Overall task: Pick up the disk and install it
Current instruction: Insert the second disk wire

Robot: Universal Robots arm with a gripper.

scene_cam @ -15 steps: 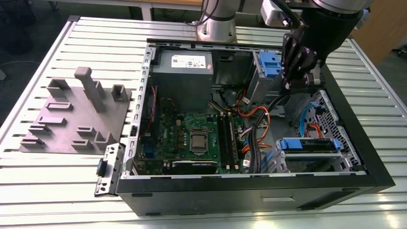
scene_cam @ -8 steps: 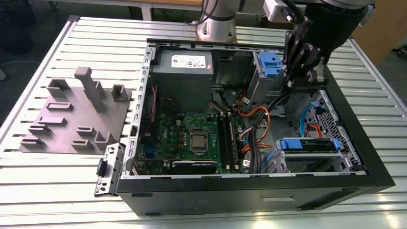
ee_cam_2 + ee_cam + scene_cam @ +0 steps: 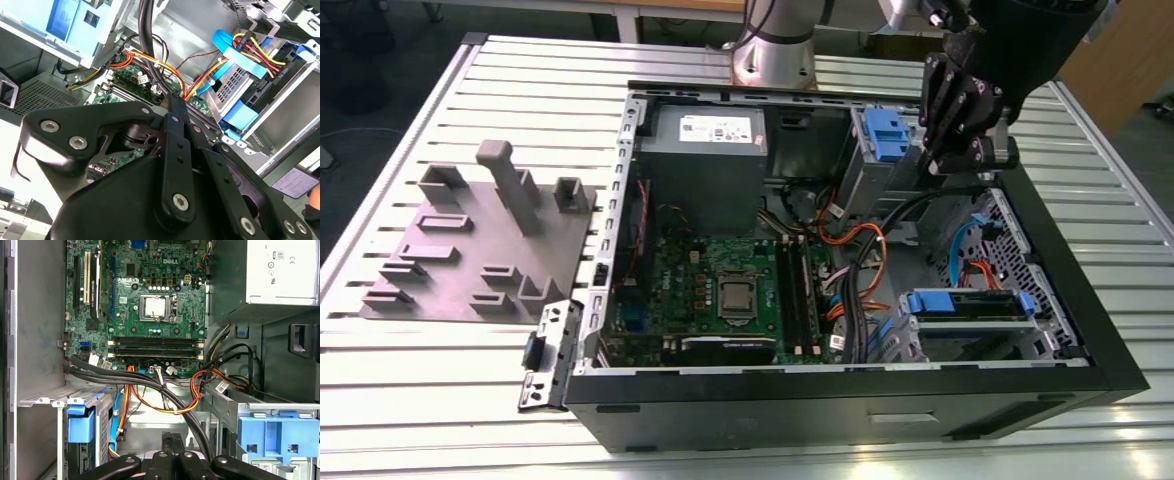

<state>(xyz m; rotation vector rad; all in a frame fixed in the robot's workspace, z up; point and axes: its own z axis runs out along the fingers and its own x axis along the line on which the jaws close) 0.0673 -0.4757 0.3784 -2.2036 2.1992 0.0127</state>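
Observation:
The disk's blue carrier end (image 3: pixel 967 303) shows in the drive cage at the case's near right corner in the exterior view, lying flat in its bay. It is also in the first wrist view (image 3: pixel 80 427) and the second wrist view (image 3: pixel 235 117), with cables running close by. My black gripper (image 3: pixel 941 165) hangs over the case's far right corner, next to the other blue-tabbed carrier (image 3: pixel 881 135). It is well apart from the disk. The fingertips (image 3: pixel 173 440) sit together with nothing between them. In the second wrist view the gripper (image 3: pixel 175 102) points down toward the cables.
The open computer case (image 3: pixel 854 385) lies on a slatted metal table (image 3: pixel 440 390). Inside are a grey power supply (image 3: pixel 707 135), a motherboard (image 3: pixel 720 290) and bundles of orange, black and blue cables (image 3: pixel 854 260). A grey fixture plate (image 3: pixel 467 240) lies at the exterior view's left.

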